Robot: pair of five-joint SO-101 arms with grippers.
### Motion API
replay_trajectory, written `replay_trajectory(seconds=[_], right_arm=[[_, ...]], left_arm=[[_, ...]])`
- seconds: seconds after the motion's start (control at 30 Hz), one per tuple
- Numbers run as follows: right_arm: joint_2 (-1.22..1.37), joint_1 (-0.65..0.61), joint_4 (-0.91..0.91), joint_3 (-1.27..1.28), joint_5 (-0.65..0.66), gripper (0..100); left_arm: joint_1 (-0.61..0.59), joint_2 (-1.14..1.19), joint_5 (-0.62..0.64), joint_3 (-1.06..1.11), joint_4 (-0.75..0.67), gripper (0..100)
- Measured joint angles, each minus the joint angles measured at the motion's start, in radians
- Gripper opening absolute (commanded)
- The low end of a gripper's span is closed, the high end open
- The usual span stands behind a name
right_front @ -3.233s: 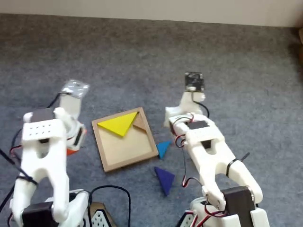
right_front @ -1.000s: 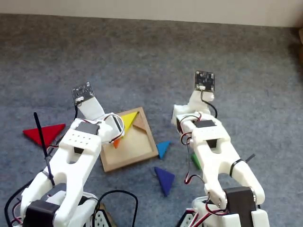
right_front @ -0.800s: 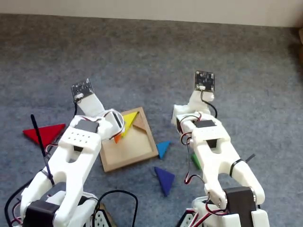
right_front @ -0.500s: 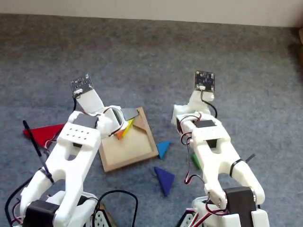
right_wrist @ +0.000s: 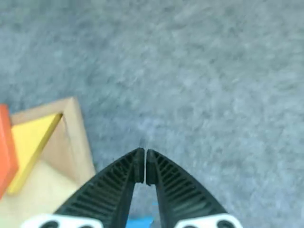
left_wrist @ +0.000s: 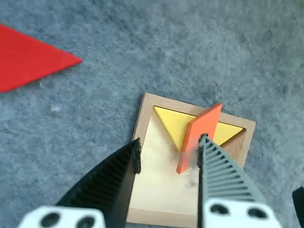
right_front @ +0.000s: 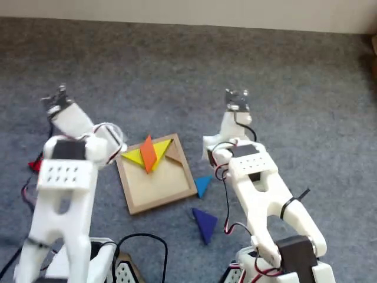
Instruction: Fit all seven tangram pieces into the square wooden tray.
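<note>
Left wrist view: left claw (left_wrist: pixel 170 141) gapes near orange piece (left_wrist: pixel 202 126); right wrist view: right claw (right_wrist: pixel 145 153) pinched together

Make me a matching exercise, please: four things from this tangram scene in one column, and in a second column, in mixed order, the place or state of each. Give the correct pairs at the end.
Things:
1. orange piece
2. red triangle
3. light blue triangle
4. right pincer

Places or states:
A. shut, above the carpet
B. on the carpet, close to a corner of the tray
C. on top of the yellow triangle, in the tray
D. on the carpet, well apart from the tray

Pairs: 1-C, 2-D, 3-B, 4-A.
</note>
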Motion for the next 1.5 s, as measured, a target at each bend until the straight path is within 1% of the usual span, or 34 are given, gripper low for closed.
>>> replay_trajectory(seconds=[0.1, 0.17, 0.23, 0.27, 0.43, 0.53, 0.63, 0.73, 0.97, 1.07, 1.3, 1.5], right_arm=[[-0.017, -0.032, 0.141, -0.060, 0.000, 3.9], [-0.017, -0.063, 0.196, -0.094, 0.000, 8.2], [-0.017, -0.097, 0.233, -0.124, 0.000, 13.9], [-0.017, -0.114, 0.258, -0.138, 0.000, 14.9], [-0.018, -0.199, 0.345, -0.193, 0.000, 15.0], [-0.018, -0.259, 0.350, -0.222, 0.000, 15.0], [-0.015, -0.327, 0.350, -0.262, 0.000, 15.0], [0.041, -0.384, 0.350, -0.333, -0.034, 15.0], [0.381, -0.413, 0.350, -0.557, -0.055, 15.0], [0.491, -0.434, 0.350, -0.612, -0.087, 15.0], [0.537, -0.454, 0.345, -0.641, -0.109, 15.0], [0.537, -0.454, 0.288, -0.641, -0.109, 14.9]], left_arm=[[-0.072, -0.149, -0.029, 0.100, 0.003, 18], [-0.133, -0.247, -0.044, 0.178, -0.021, 18], [-0.198, -0.339, -0.060, 0.275, -0.075, 18], [-0.222, -0.377, -0.061, 0.324, -0.109, 17], [-0.331, -0.520, -0.063, 0.551, -0.276, 17], [-0.377, -0.574, -0.063, 0.591, -0.310, 17], [-0.388, -0.611, -0.061, 0.608, -0.319, 17], [-0.402, -0.621, -0.063, 0.609, -0.322, 18], [-0.437, -0.629, -0.063, 0.609, -0.322, 17], [-0.459, -0.632, -0.063, 0.609, -0.322, 17], [-0.462, -0.632, -0.063, 0.609, -0.325, 17], [-0.462, -0.632, -0.063, 0.609, -0.325, 17]])
